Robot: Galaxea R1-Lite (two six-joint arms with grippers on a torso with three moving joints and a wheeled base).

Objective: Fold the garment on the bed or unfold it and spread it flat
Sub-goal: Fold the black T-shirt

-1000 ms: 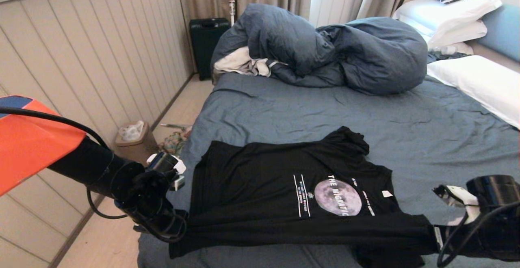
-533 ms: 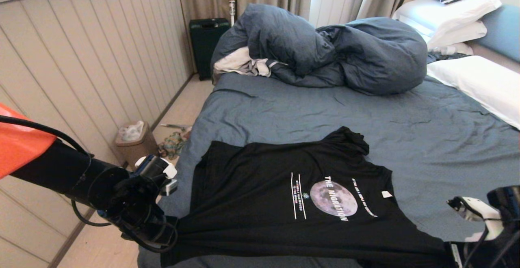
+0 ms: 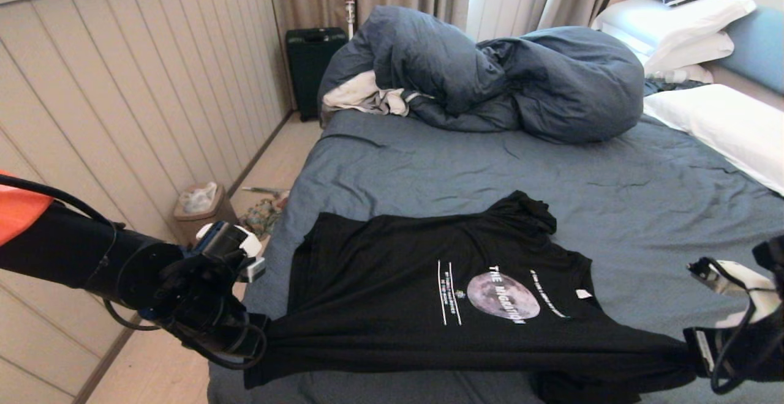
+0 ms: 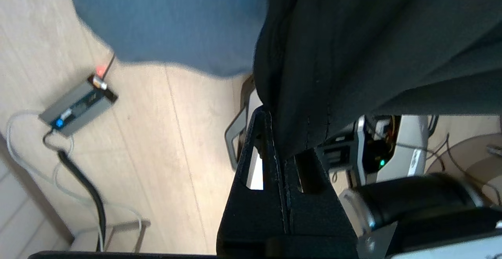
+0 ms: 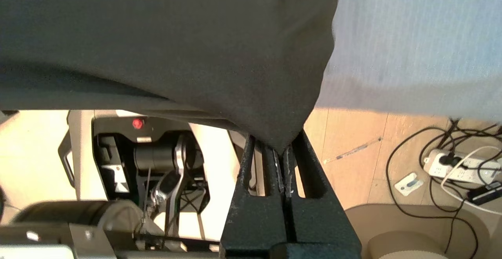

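The garment, a black T-shirt with a grey moon print and white lettering, lies spread on the near part of the bed. Its near edge is pulled taut between both grippers. My left gripper is shut on the near left corner, at the bed's near edge. My right gripper is shut on the near right corner. In the left wrist view the garment enters the shut left gripper. In the right wrist view the black cloth tapers into the shut right gripper.
A bulky slate-blue duvet with a white-grey cloth is heaped at the far end. White pillows lie at the right. Left of the bed are a wastebasket, a black suitcase and the panelled wall.
Both grippers have risen a little, lifting the garment's near edge with them. The garment's front is still spread out, and the lettering beside the moon print still shows.
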